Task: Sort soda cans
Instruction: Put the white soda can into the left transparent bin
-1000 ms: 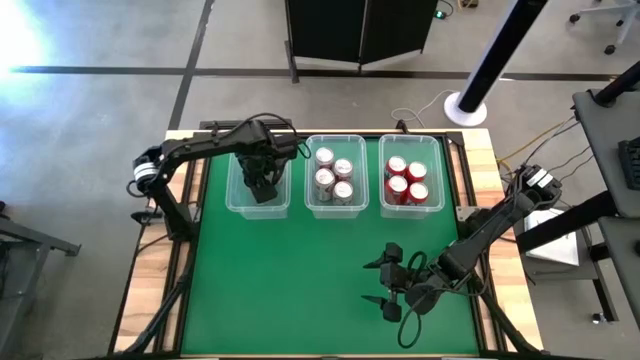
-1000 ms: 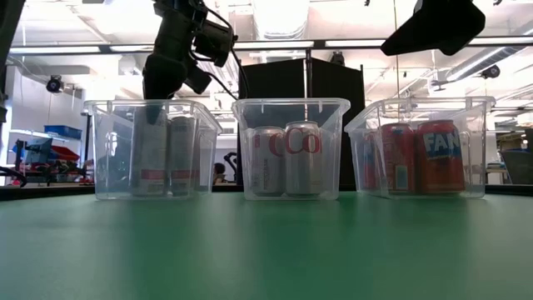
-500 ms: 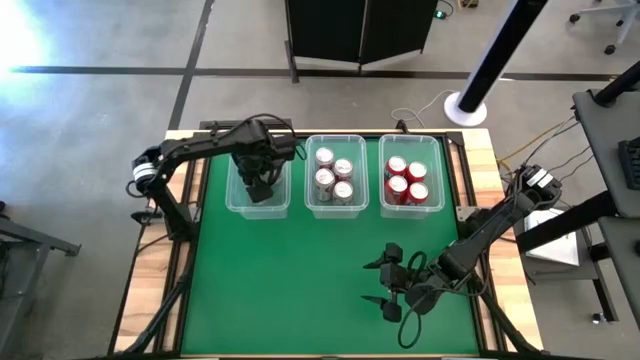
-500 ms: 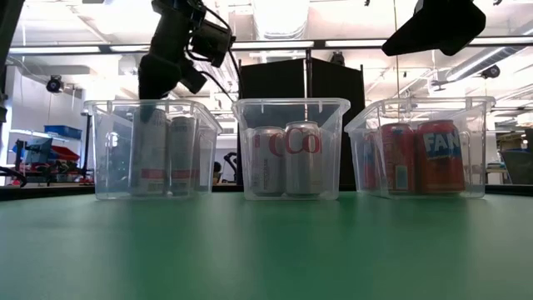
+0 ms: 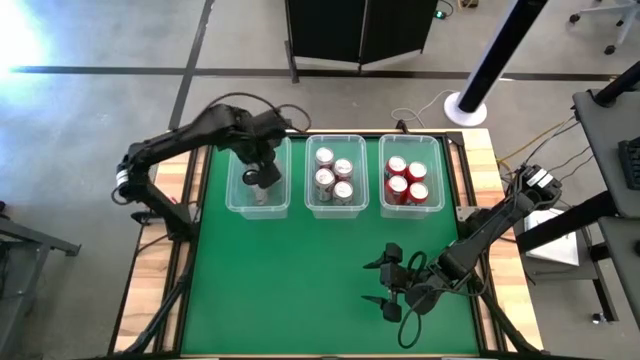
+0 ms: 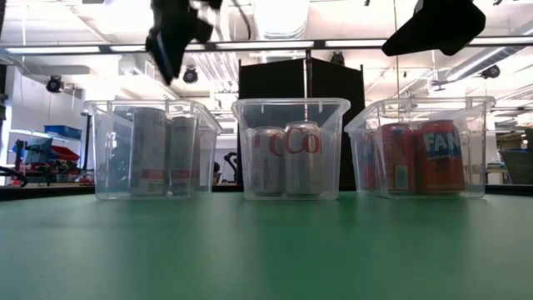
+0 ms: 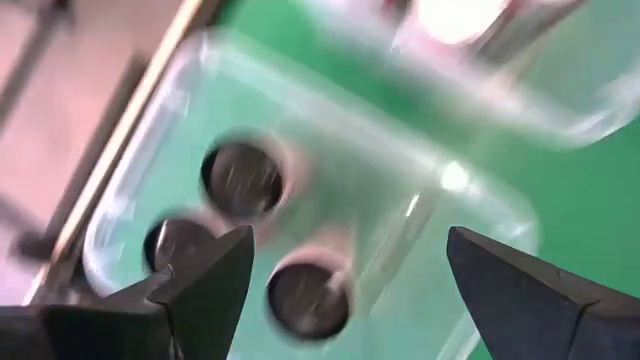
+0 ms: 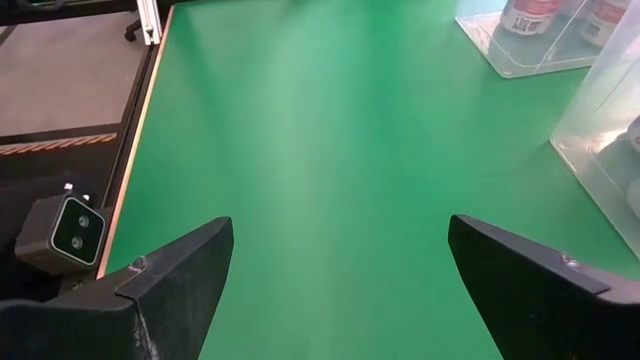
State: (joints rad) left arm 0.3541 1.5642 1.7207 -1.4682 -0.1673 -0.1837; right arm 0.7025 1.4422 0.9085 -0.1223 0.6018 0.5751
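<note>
Three clear bins stand in a row at the table's far side. The left bin (image 5: 258,183) holds black soda cans (image 7: 243,180) standing upright, seen side-on as (image 6: 150,152). Silver-white cans (image 5: 334,176) fill the middle bin, and red cans (image 5: 406,181) fill the right one. My left gripper (image 5: 262,178) hangs open above the left bin, clear of its rim (image 6: 171,37), with the can tops below its spread fingers (image 7: 350,290). My right gripper (image 5: 385,285) waits open over the near right of the table (image 8: 340,290).
Green mat (image 5: 290,280) spreads from the bins to the near edge. A small camera (image 8: 72,228) sits at the table's edge. Black panel (image 6: 300,79) stands behind the table.
My left gripper has risen straight up out of the left bin, from down among the black cans to above the bin's rim. The cans stay standing in the bin.
</note>
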